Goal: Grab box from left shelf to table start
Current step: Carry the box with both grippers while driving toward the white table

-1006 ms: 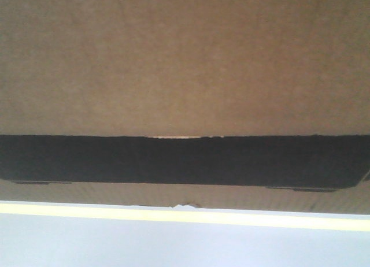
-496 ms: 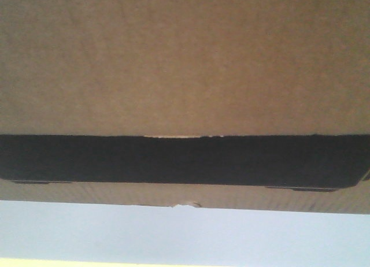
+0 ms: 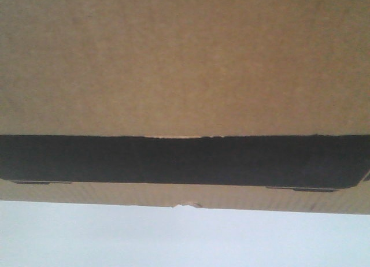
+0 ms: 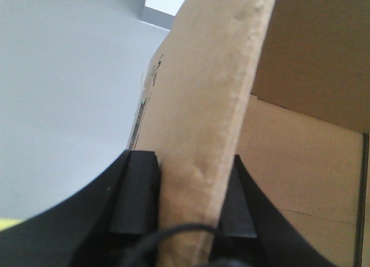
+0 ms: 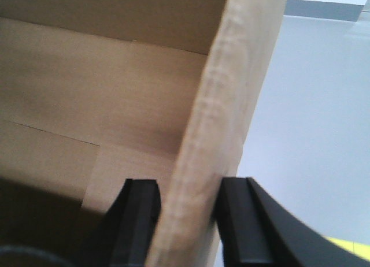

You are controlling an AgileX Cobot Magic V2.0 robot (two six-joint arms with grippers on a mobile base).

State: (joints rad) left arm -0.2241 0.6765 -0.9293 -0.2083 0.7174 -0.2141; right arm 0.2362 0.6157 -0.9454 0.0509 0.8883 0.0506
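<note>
Front view: mostly blocked by the box (image 3: 185, 65), cropped on three sides, with a pale grey surface (image 3: 185, 238) seen beneath. Left wrist: a box wall is clamped between the left gripper (image 4: 189, 180) jaws. Right wrist: another wall is pinched by the right gripper (image 5: 189, 192).

One box (image 3: 185, 59), two pairs of jaws

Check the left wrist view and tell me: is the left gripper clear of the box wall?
No, the left gripper is shut on the cardboard box, with one black finger on each side of its wall.
</note>
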